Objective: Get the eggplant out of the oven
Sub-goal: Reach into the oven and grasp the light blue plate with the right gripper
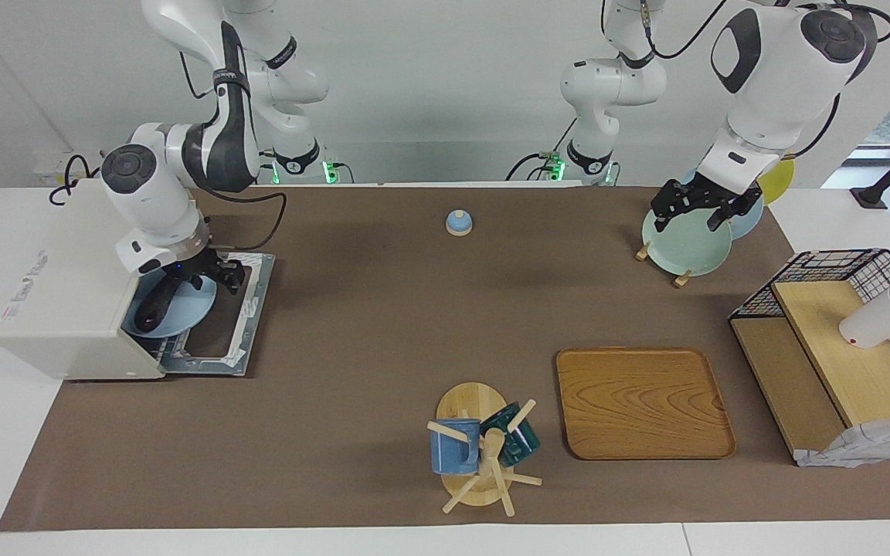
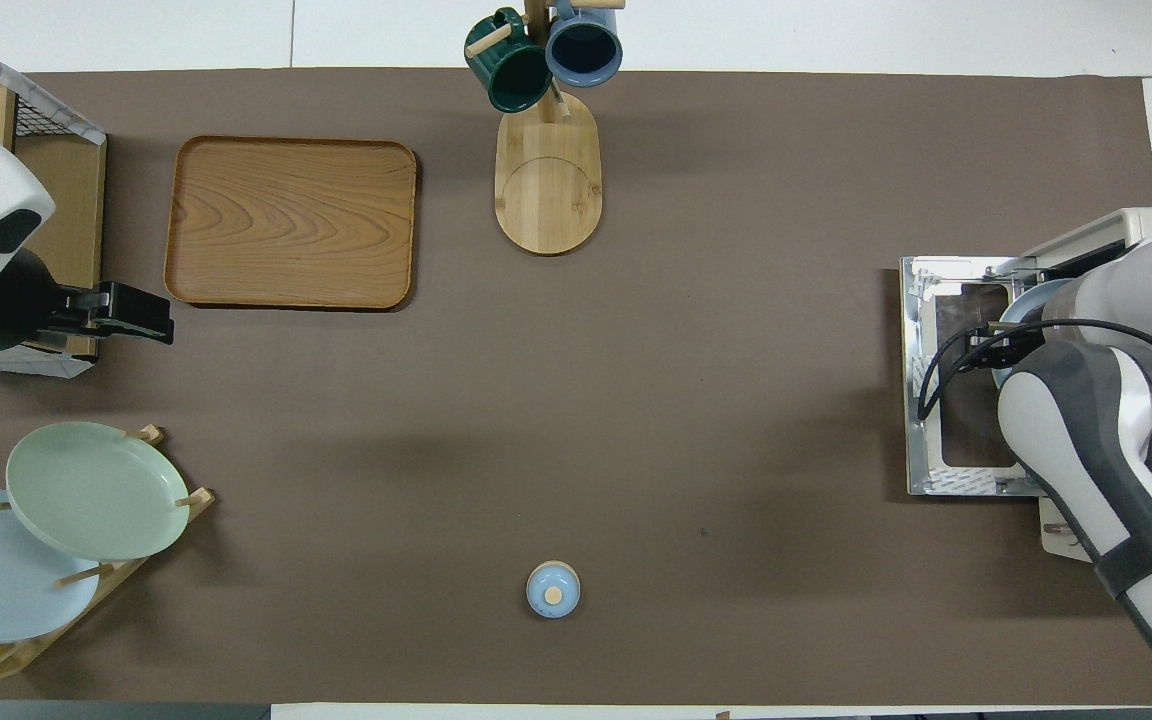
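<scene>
Right jaws (image 1: 199,279) grip unclear, over eggplant (image 1: 157,306) on plate (image 1: 182,318) at open oven (image 1: 66,309), left jaws (image 1: 696,202) spread, empty

Dark eggplant (image 1: 157,309) on pale blue plate (image 1: 182,316) in off-white oven (image 1: 66,293) mouth, door (image 1: 221,324) open flat

Oven (image 1: 66,286) mouth occupied by plate and eggplant, door (image 1: 221,316) down

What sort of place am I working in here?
Likely a lab's mock kitchen: a toaster oven with its door open, plates in a wooden rack and a mug tree on a brown-covered table.
</scene>
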Robot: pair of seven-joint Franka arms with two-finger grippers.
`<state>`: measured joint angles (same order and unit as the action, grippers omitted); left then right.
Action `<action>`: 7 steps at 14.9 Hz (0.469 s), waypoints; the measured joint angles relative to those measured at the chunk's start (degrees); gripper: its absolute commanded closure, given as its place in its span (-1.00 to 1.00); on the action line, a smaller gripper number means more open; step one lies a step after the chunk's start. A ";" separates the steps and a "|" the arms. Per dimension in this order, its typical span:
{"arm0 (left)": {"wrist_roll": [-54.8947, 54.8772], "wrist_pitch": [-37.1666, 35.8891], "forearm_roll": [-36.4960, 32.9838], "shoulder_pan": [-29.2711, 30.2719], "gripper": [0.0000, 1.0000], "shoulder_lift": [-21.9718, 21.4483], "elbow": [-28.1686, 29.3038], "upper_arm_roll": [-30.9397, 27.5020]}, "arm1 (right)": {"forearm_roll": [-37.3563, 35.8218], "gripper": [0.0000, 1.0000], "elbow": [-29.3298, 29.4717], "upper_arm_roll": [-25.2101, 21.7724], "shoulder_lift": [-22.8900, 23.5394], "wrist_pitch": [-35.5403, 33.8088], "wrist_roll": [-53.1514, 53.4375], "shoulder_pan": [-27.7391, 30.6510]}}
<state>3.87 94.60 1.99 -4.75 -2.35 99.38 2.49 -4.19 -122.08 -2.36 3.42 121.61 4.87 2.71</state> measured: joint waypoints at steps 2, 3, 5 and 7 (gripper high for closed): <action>0.00 0.00 0.00 0.00 -1.00 0.00 0.00 0.00 | -0.08 0.22 -0.57 0.00 -0.05 0.56 -0.68 0.01; 0.00 0.00 0.00 0.00 -1.00 0.00 0.00 0.00 | -0.10 0.48 -0.86 -0.01 -0.13 0.93 -1.61 0.06; 0.00 0.00 0.00 0.00 -1.00 0.00 0.00 0.00 | -0.58 1.00 -1.47 -0.01 -0.30 1.90 -3.66 0.36; 0.00 0.00 0.00 0.00 -1.00 0.00 0.00 0.00 | -3.95 1.00 -1.97 0.02 -0.54 2.23 -5.72 0.47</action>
<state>3.87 94.60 1.99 -4.75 -2.35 99.38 2.49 -8.13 -124.05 -2.34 2.88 123.84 -0.85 3.18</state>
